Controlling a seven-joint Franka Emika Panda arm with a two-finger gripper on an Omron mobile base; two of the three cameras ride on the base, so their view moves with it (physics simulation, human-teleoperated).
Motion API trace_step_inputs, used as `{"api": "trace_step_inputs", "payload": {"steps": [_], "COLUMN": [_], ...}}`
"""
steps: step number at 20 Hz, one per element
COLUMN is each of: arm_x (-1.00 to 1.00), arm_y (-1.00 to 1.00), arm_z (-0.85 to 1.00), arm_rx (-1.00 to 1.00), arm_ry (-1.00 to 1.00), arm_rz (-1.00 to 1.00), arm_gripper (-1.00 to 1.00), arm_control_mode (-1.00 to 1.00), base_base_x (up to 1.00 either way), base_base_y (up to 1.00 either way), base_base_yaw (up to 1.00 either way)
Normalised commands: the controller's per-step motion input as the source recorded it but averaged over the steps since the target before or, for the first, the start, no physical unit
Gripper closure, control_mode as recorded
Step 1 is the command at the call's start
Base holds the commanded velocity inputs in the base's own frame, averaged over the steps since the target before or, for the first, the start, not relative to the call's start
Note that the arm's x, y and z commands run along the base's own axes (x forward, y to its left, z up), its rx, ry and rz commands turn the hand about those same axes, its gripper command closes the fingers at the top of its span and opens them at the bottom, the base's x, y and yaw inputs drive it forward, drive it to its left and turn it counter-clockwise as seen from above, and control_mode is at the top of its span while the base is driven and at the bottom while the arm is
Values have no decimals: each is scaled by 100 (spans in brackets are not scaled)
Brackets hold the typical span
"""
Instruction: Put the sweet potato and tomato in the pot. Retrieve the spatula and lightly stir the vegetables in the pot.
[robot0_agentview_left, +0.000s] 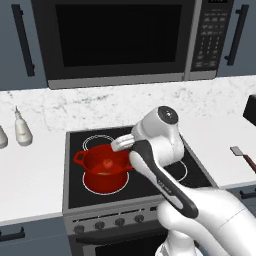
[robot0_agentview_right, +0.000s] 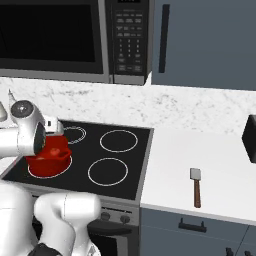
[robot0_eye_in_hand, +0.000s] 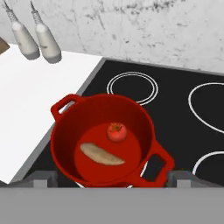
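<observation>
The glossy red pot (robot0_eye_in_hand: 60, 131) stands on the front left burner of the black stovetop (robot0_agentview_left: 150, 192). In it lie the small red tomato (robot0_eye_in_hand: 116, 131) and the pale tan sweet potato (robot0_eye_in_hand: 101, 154), side by side on the bottom. My gripper (robot0_eye_in_hand: 111, 178) hangs above the pot's near rim, open, its fingertips (robot0_eye_in_hand: 43, 177) far apart with nothing held. The left base view has the pot (robot0_agentview_left: 95, 172) partly behind my arm, with the tomato (robot0_agentview_left: 107, 163) inside. The spatula (robot0_agentview_right: 196, 186) rests on the white counter to the right of the stove, grey blade away from the front edge.
Two white bottles (robot0_eye_in_hand: 26, 39) (robot0_eye_in_hand: 47, 41) stand on the counter left of the stove. A microwave (robot0_agentview_left: 120, 35) hangs above the stove. A dark block (robot0_agentview_right: 250, 137) sits at the far right of the counter. Knobs (robot0_agentview_left: 120, 221) line the stove front.
</observation>
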Motion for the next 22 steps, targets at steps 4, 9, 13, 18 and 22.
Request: {"api": "trace_step_inputs", "payload": {"steps": [4, 9, 13, 18, 22], "arm_x": [-58, -42, -12, -44, -47], "arm_y": [-100, -56, -16, -82, -100], "arm_z": [52, 0, -8, 30, 13], "arm_rx": [2, 0, 0, 0, 0], "arm_ry": [-1, 4, 19, 13, 4], "arm_rz": [-6, -9, -4, -15, -11], "arm_gripper": [-100, -100, -100, -100, -100], "arm_control_mode": [-100, -100, -100, -100, -100], "base_base_x": [0, 0, 0, 0, 0], "base_base_y": [0, 0, 0, 0, 0], "base_base_yaw": [0, 0, 0, 0, 0]}}
